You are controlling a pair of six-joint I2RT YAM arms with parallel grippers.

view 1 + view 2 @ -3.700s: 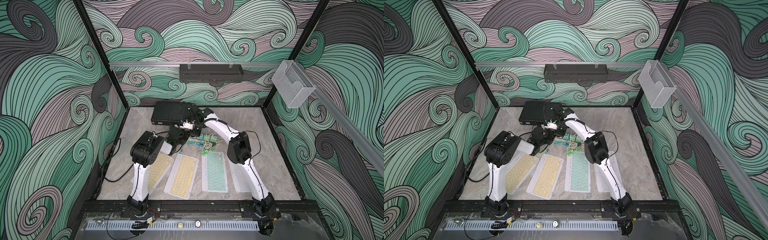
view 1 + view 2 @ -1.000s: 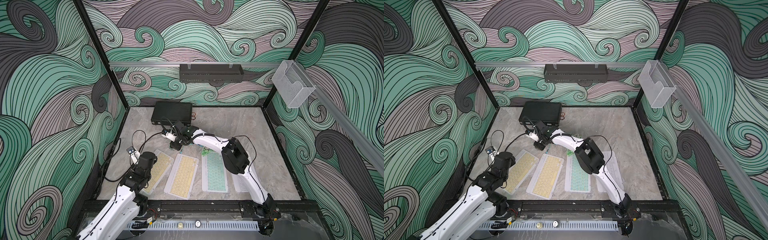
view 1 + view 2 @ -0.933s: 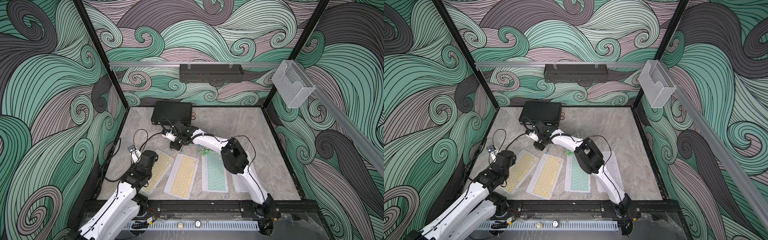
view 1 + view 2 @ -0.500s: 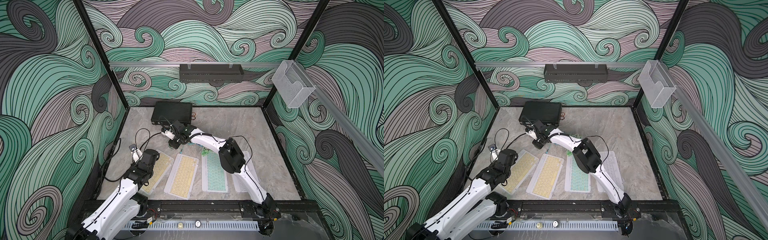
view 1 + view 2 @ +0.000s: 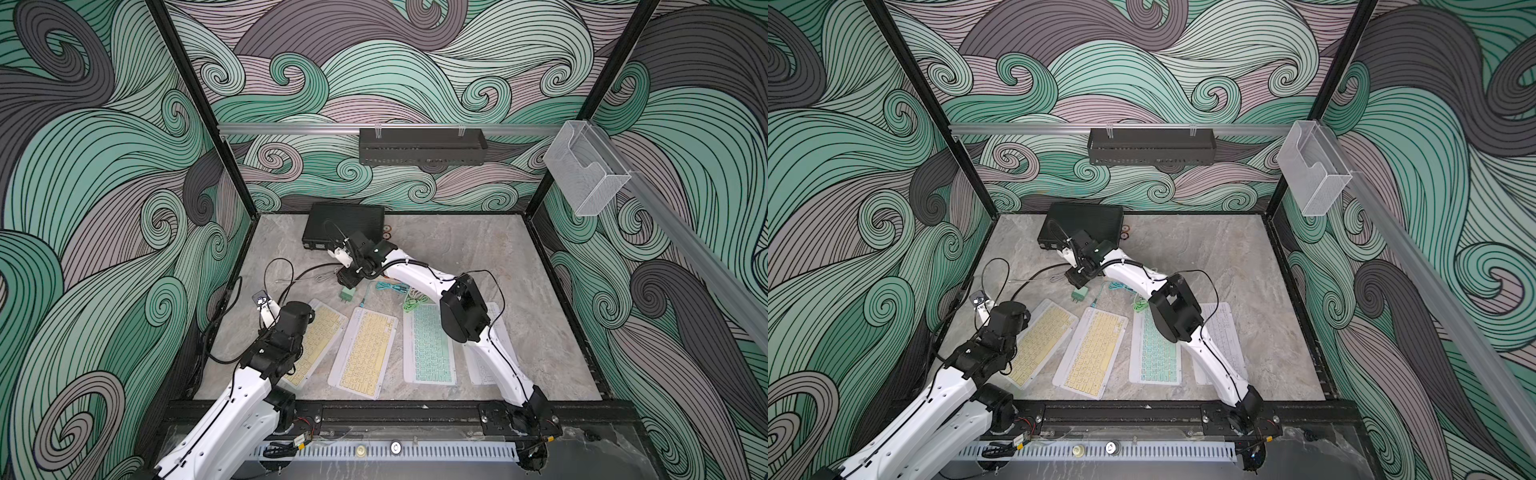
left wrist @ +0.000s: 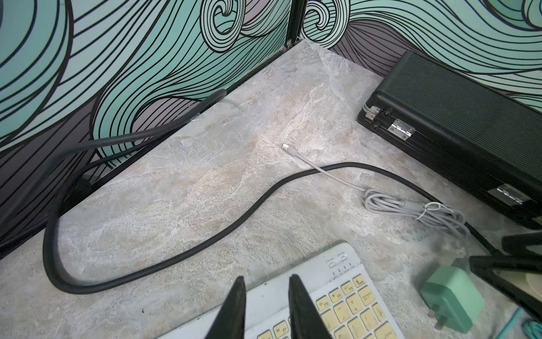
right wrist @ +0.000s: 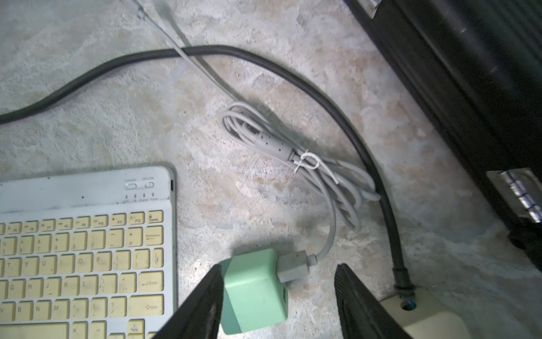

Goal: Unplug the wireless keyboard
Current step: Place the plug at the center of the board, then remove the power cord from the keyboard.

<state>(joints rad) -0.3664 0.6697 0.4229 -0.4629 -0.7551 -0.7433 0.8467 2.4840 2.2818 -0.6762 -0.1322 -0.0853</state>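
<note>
Keyboard [image 5: 326, 328] with yellow keys lies near the table's [image 5: 457, 249] front-left corner, nothing plugged into it. Right gripper [image 7: 278, 267] stands wide apart astride the green charger [image 7: 255, 293]; left gripper [image 6: 267, 277], slightly apart, empty, hovers over the keyboard's corner. The grey cable's [image 7: 293, 152] small plug [image 6: 286, 146] lies loose, so unplugging looks done.

Yellow-keyed keyboard [image 6: 346, 296] flat, grey cable [image 6: 410, 207] lying apart, unplugged

Left of the black ribbed hard case [image 5: 345, 222], the grey marble tabletop [image 5: 478, 245] lies bare. In front of the case, a thick black cable [image 7: 220, 50], a tied grey cord bundle [image 7: 272, 146] and a mint-green plastic plug [image 7: 255, 290] crowd the way
</note>
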